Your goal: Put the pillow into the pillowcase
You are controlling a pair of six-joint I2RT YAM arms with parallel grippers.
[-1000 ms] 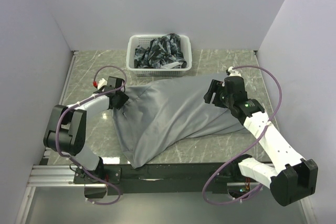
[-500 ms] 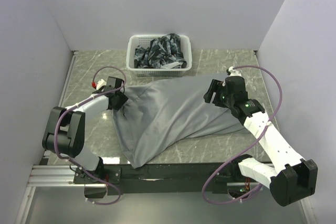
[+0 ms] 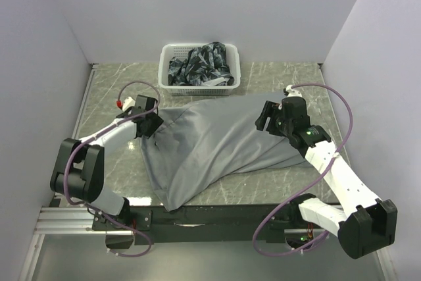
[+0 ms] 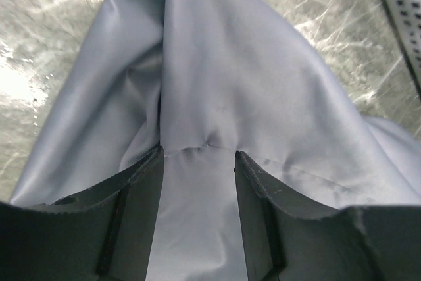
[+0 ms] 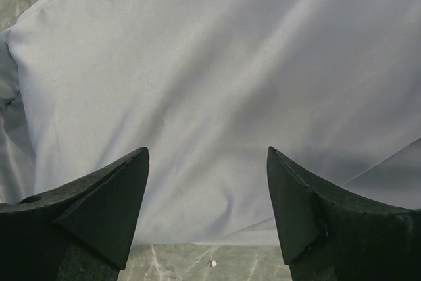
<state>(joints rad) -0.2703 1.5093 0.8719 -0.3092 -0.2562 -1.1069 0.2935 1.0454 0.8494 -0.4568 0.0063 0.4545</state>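
The grey pillowcase (image 3: pixel 217 146) lies bulging across the middle of the table. It also fills the left wrist view (image 4: pixel 217 83) and the right wrist view (image 5: pixel 217 77). The pillow is hidden; no cream fabric shows. My left gripper (image 3: pixel 151 125) is at the pillowcase's far left corner. In the left wrist view (image 4: pixel 197 153) its jaws are part open over the grey fabric, with no fold gripped between them. My right gripper (image 3: pixel 268 118) hangs over the pillowcase's right end. In the right wrist view (image 5: pixel 207 156) it is wide open and empty, just above the cloth.
A white plastic basket (image 3: pixel 199 69) with dark patterned cloth stands at the back, just behind the pillowcase; its rim shows in the left wrist view (image 4: pixel 401 11). The pillowcase's near corner (image 3: pixel 172 203) reaches the table's front edge. Grey marble table (image 3: pixel 112 90) shows left of the pillowcase.
My left gripper has shifted slightly right and nearer, with its elbow swinging down. The pillowcase and the right arm have barely moved.
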